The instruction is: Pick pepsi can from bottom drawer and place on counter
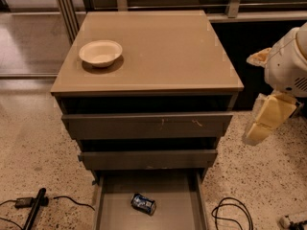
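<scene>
At the right edge of the view, beside the cabinet and apart from it, the robot's white arm (288, 63) is seen, its rounded housing held at about the level of the counter's front edge. Below that housing the cream-coloured gripper (257, 132) is hung, angled downward and to the left, toward the speckled floor (33, 147). It is held in the air to the right of the upper drawer front (146, 125), near the cabinet's corner but touching nothing. It is released, not clenched.

The pepsi can (143, 203) is found lying on its side on the flat inner floor of the bottom drawer (115, 210), which is pulled out at the foot of the cabinet. The can is placed a little left of the middle of the drawer's width, apart from both thin side walls, with its length turned at a slight diagonal. The drawer's front end is cut off by the lower edge of the view.

Above it, the middle drawer front (147, 159) and the upper one are stacked beneath the counter (163, 51), whose glossy tan top is seen from above. A white bowl (100, 52) is set upright on the counter near its left edge.

On the floor, a looped black cable (232, 214) is laid to the right of the open drawer, and a dark bar-shaped object (34, 210) with a cord is laid to its left
</scene>
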You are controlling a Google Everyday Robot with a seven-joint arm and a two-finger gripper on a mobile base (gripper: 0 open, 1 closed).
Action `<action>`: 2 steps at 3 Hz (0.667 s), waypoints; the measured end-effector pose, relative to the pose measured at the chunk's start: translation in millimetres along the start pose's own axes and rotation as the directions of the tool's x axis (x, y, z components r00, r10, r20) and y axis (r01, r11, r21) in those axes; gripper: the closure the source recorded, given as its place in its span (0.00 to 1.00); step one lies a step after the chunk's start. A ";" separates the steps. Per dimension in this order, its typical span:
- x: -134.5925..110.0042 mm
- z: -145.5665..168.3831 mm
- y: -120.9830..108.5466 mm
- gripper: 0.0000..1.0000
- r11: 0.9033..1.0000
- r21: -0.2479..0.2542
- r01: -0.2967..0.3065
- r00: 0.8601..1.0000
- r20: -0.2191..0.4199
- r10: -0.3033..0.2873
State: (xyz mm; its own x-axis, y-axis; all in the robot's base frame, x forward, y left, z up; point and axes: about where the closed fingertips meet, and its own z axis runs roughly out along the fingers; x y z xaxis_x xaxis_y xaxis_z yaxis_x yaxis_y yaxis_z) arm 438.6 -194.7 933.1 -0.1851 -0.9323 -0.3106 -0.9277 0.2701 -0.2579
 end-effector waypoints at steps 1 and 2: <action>3.5 36.0 14.7 0.00 1.000 -0.015 -0.009 0.997 0.075 0.010; 17.7 85.0 39.4 0.00 0.998 -0.050 -0.039 0.985 0.166 0.047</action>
State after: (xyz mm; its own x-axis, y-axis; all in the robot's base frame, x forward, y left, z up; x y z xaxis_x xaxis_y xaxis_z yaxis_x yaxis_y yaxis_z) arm 426.3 -180.2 839.7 -0.1722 -0.8659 -0.4696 -0.9346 0.2942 -0.1998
